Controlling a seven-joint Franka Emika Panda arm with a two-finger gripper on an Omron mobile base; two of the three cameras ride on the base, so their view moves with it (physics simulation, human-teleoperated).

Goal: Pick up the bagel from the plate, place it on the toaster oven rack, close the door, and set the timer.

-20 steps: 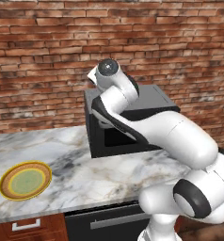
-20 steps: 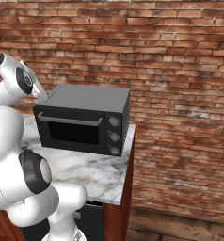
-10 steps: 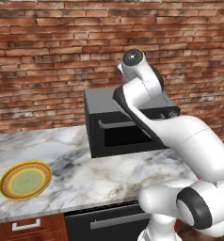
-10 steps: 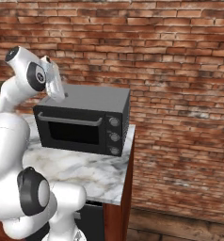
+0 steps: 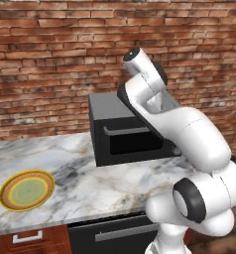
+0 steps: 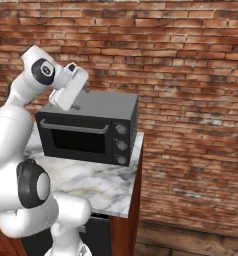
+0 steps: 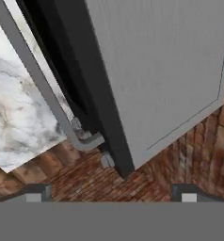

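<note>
1. The door (image 6: 83, 141) of the black boxy toaster oven (image 5: 130, 130), dark glass with a long grey bar handle (image 6: 74, 127), looks shut already, and the round yellow-rimmed plate (image 5: 27, 190) at lower left is seen bare, so the timer step is probably what's in hand.
2. The two-finger gripper (image 6: 76, 106) is held wide open and empty above the oven's grey top.
3. It should be brought down to the three round grey knobs (image 6: 121, 144) at centre frame; which one is the timer can't be told.
4. The bagel isn't visible, presumably inside.
5. The handle and marble counter (image 6: 98, 181) edge are best cleared.
</note>
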